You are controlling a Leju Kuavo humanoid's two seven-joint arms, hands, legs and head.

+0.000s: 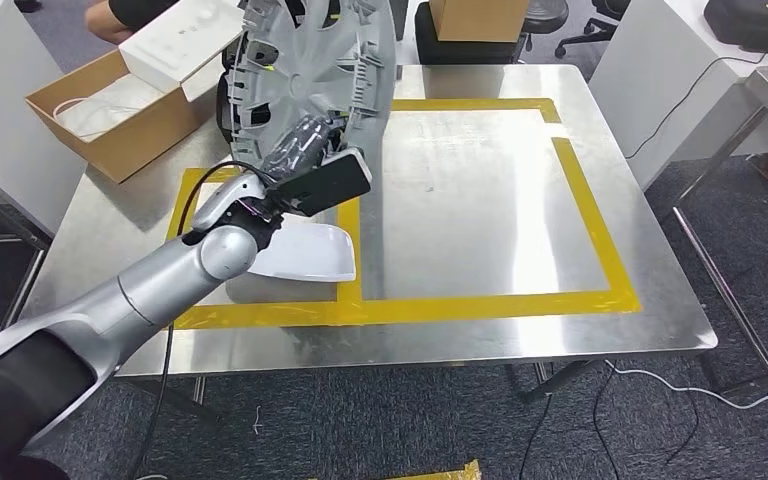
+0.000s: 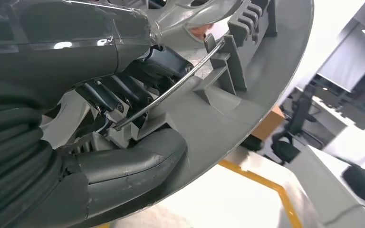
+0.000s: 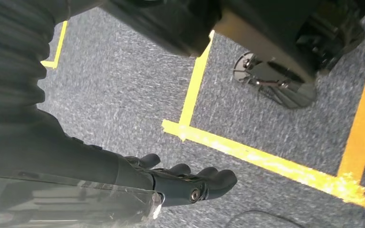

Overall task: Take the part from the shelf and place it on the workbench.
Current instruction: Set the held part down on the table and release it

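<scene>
Hubcap (image 1: 315,75), a grey plastic wheel cover, stands nearly on edge above the far left part of the bench (image 1: 480,200), its ribbed back facing the robot. The left hand (image 1: 305,150) grips it at the lower rim; the left wrist view shows dark fingers (image 2: 109,97) hooked behind the wire ring and clips, with the thumb (image 2: 133,161) pressed against the rim. A white tray (image 1: 305,250) lies just near of the hand, inside the left square of yellow tape (image 1: 400,305). A cardboard box (image 1: 110,110) sits at the far left corner. The right hand (image 3: 190,183) hangs over the carpet, fingers loosely extended and holding nothing.

The carry looks done and the placing step is in hand. Next, the arm likely needs to tilt the cover flat, lower it onto bare steel clear of the tray, then loosen the fingers from the ring without snagging.
</scene>
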